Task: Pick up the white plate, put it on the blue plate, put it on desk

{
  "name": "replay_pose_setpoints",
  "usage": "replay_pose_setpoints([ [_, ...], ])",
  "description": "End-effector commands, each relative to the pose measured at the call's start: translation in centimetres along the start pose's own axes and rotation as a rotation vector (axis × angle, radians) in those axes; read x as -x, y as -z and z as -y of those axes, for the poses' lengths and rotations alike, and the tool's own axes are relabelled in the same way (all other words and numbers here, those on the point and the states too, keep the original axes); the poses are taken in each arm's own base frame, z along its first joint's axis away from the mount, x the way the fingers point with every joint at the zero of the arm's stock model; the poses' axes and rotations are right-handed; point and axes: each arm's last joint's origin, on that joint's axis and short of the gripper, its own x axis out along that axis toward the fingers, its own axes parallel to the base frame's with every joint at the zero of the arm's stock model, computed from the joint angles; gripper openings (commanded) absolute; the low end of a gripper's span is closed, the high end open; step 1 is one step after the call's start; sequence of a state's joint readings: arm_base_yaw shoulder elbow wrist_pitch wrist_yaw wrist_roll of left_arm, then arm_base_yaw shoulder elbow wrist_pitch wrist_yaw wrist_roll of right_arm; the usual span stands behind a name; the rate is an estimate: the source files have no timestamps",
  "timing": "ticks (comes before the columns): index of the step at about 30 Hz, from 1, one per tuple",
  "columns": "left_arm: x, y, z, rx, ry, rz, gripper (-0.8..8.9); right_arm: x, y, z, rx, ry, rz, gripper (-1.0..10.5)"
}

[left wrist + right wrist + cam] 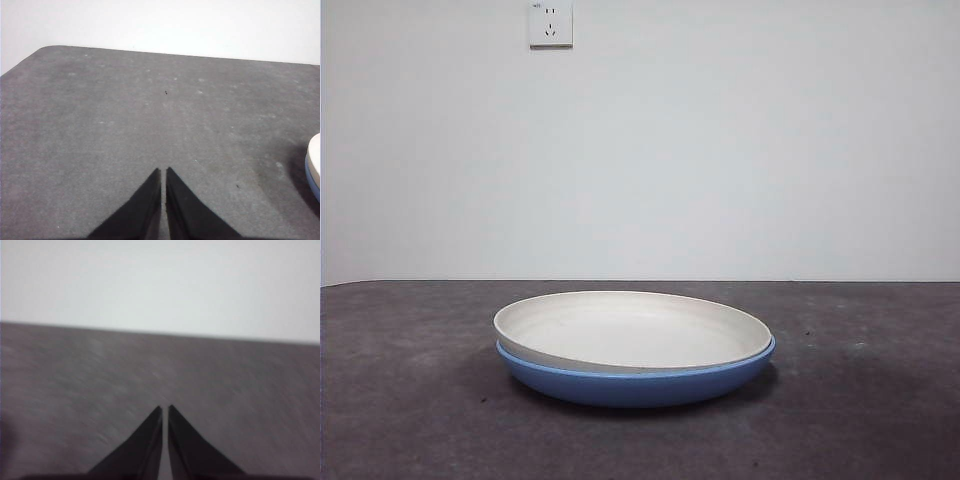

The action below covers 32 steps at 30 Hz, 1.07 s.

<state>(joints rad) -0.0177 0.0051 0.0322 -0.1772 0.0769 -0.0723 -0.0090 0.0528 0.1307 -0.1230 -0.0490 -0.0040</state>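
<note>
In the front view, the wide, shallow, matte cream-white round plate [632, 330] sits nested in the glossy medium-blue round plate [635, 382], a little off-centre and tilted — its rim rides higher at the 9 o'clock side, where it overhangs the blue rim, and sinks flush at the 3 o'clock side. The blue plate rests flat on the dark grey-brown, mottled matte desk [410, 400], roughly at the middle of the table's width. Behind them stands a plain pale wall with a white wall socket [550, 23] near 12 o'clock of the scene; neither arm shows in this view. In the left wrist view, the left gripper [163, 170] hangs above bare desk [125, 115], pitched forward so that its two black jaws point across the tabletop toward the wall; the jaws stand nearly together, with only a thin slit between the tips, and hold nothing. A sliver of the white plate [315, 152] over the blue plate [313, 181] shows at about 3 o'clock from the tips, well apart from them. In the right wrist view — the picture is blurred — the right gripper [165, 407] is likewise angled forward over empty desk [75, 380], its jaws drawn close with a narrow gap, gripping nothing, and no plate appears there.
</note>
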Motion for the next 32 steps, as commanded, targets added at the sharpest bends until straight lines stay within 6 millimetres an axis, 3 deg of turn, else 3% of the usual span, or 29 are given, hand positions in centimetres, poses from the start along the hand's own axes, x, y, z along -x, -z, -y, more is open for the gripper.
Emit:
replay_pose_setpoints([
  [1,-0.2,0.7,-0.1,0.001,-0.005,-0.026,0.19,-0.1,1.1,0.4,0.008,0.085,-0.003,0.2],
  [10,-0.2,0.7,-0.1,0.001,-0.005,-0.026,0.19,-0.5,4.2,0.7,0.007,0.154,-0.126,0.2],
  [32,-0.2,0.7,-0.1,0.001,-0.005,-0.026,0.19,-0.5,4.2,0.5,0.005,0.111,-0.123,0.2],
])
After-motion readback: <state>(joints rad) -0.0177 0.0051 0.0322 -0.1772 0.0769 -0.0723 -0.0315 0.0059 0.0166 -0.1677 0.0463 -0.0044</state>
